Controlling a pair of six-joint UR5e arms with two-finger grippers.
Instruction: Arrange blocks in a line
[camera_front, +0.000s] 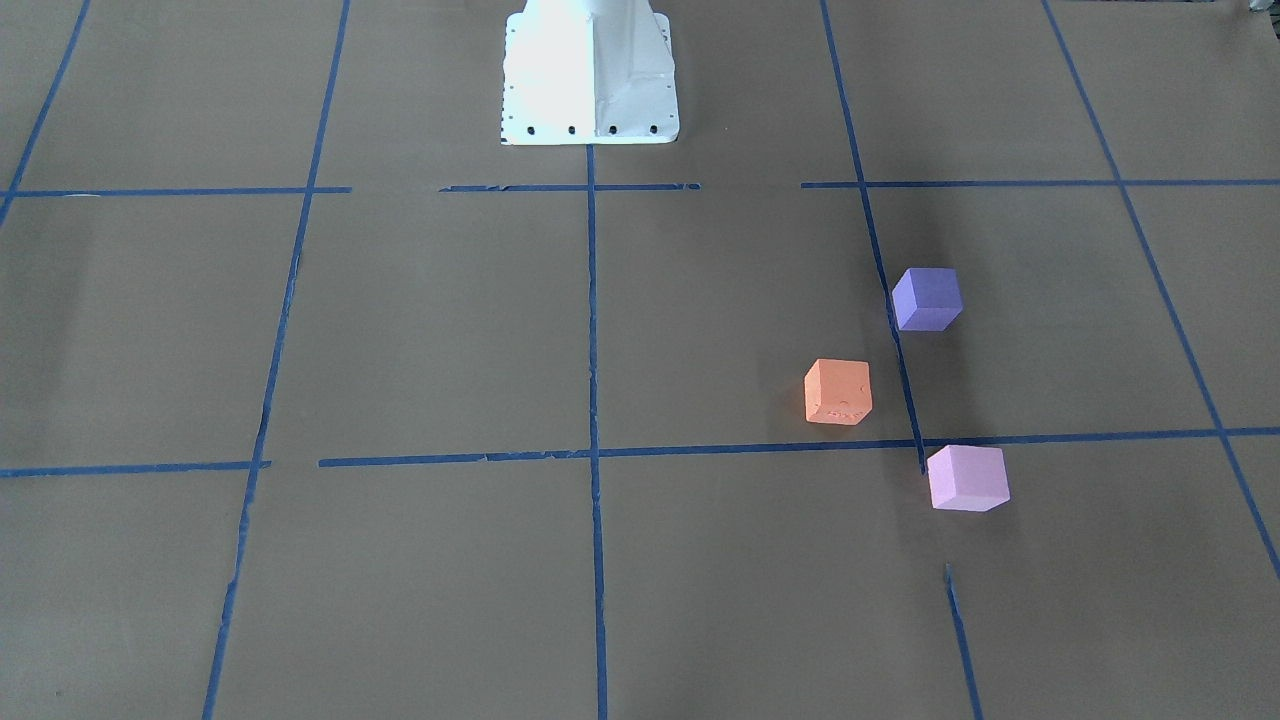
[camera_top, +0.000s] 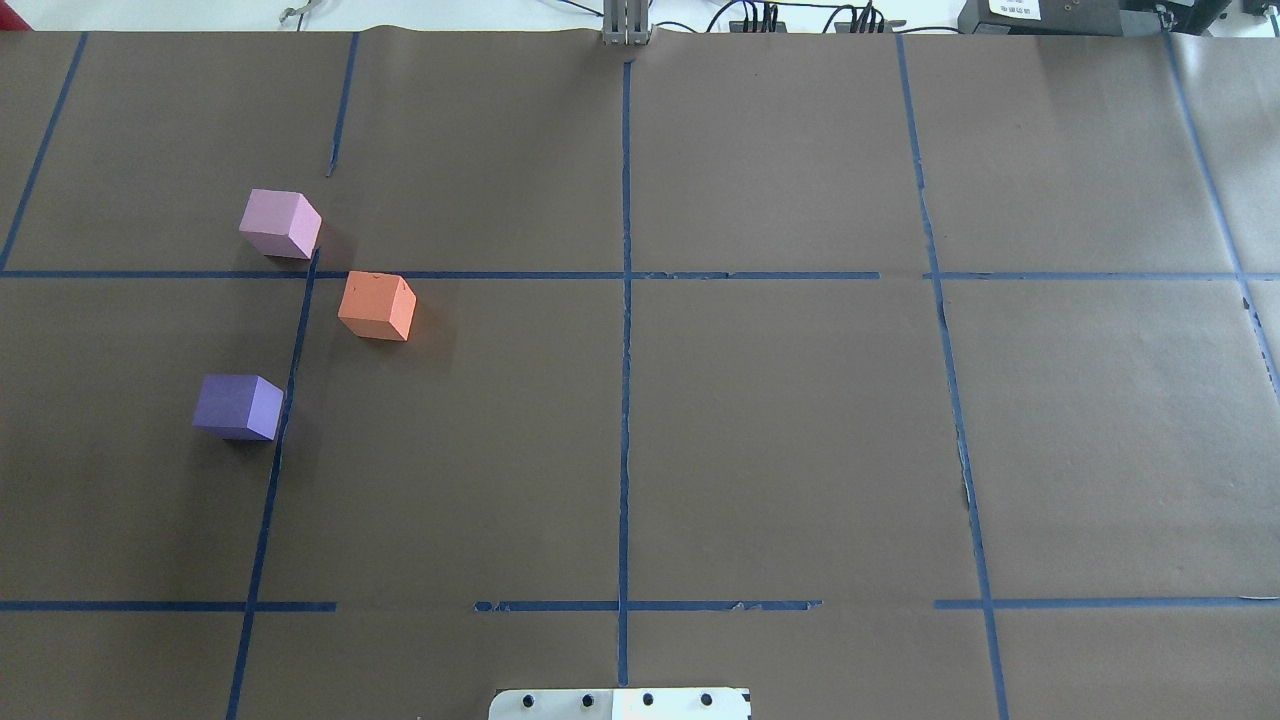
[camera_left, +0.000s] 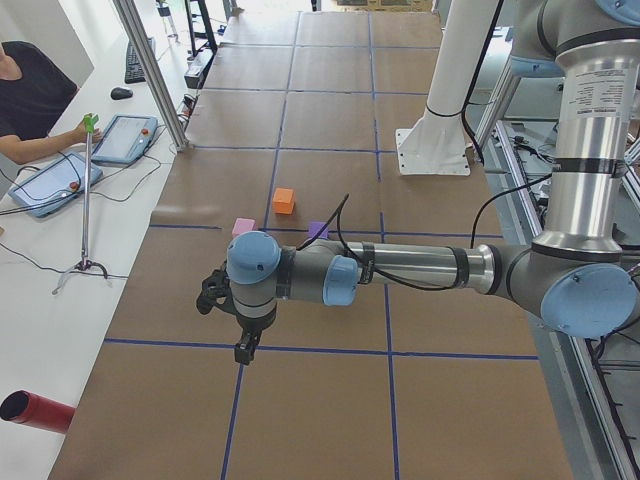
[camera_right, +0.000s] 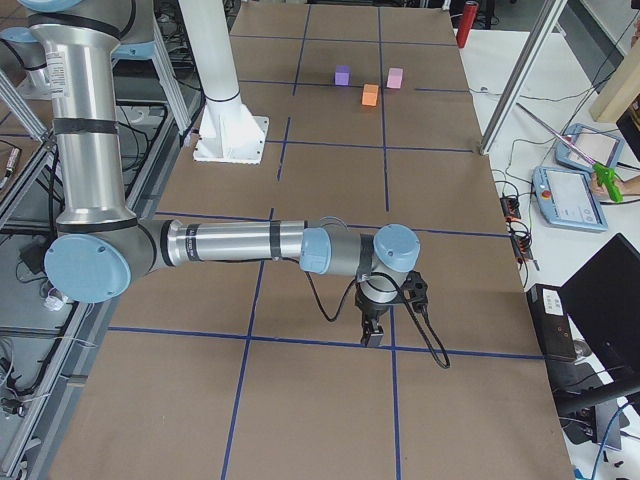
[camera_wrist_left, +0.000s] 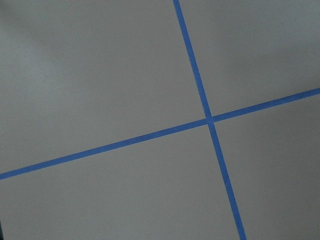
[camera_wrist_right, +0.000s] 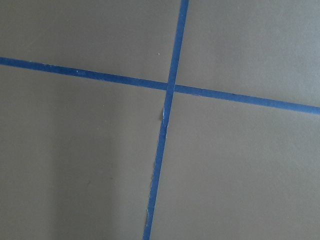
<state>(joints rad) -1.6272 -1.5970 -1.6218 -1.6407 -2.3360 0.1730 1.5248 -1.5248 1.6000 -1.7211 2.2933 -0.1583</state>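
Nearest in the exterior left view, the left gripper hangs fingers-down from the outstretched left arm, high over a blue tape line. How far its jaws stand apart cannot be told from this side view. The exterior right view shows the right gripper in the same pose at the table's other end, and its opening is just as unreadable. Each wrist camera shows only brown paper and a tape crossing.

The overhead and front-facing views show neither arm. They show the blocks, all on the robot's left half of the table and well apart from both grippers. Closest to the robot's base plate is the purple block, just left of a lengthwise tape line. Farther out is the orange block, right of that line and just short of a crosswise one. Farthest is the pink block, past the crosswise line with a corner near the crossing. The three stand apart, in a bent row rather than a straight one.
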